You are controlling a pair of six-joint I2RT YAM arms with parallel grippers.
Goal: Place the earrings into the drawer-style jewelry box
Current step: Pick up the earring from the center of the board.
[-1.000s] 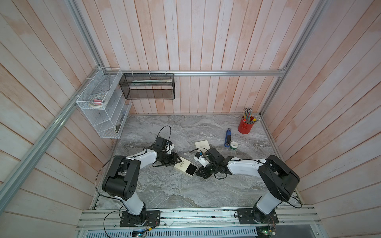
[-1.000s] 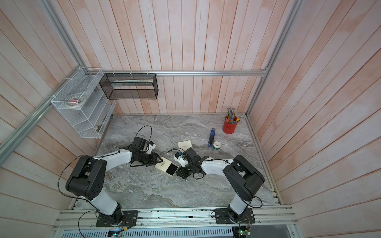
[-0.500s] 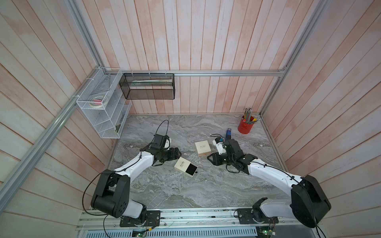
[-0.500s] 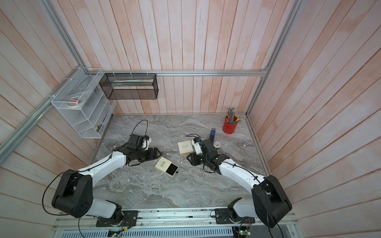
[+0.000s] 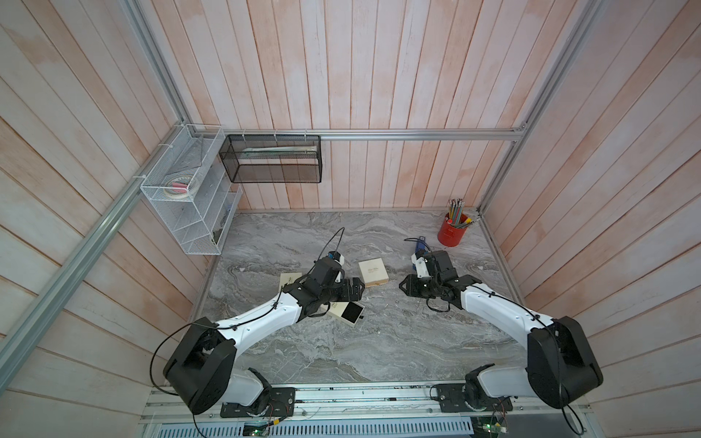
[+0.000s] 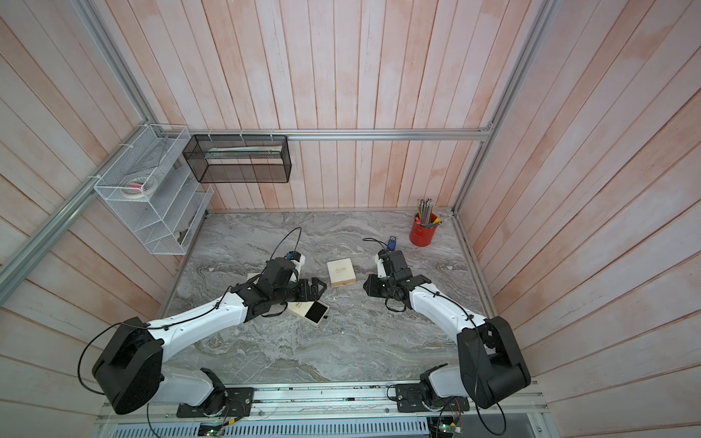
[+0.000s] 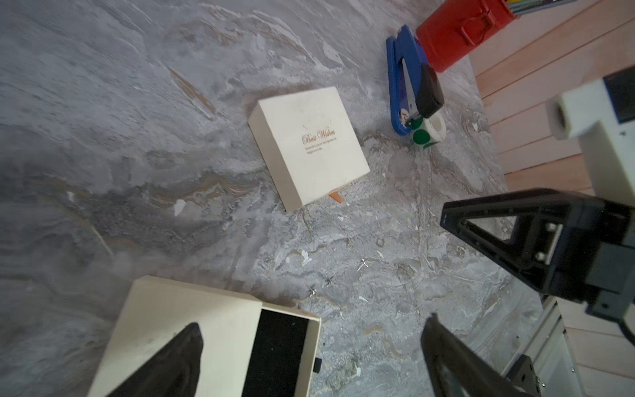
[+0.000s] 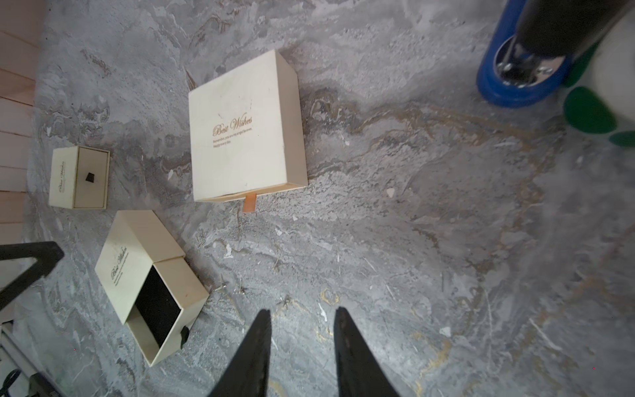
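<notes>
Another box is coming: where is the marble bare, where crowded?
Bare: the near stretch between the open drawer box and the front rail; the far strip from wire shelf to red cup. Crowded: the middle, around the closed box, left gripper and right gripper.

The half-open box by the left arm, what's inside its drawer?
Only a black lining shows in the pulled-out drawer; nothing seems to lie on it. The drawer's back part, still under the cream sleeve, is hidden.

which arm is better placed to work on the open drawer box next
Left: the left gripper, jaws wide open, hangs right by the open drawer box; the right gripper sits farther off, nearer the big closed box.
</notes>
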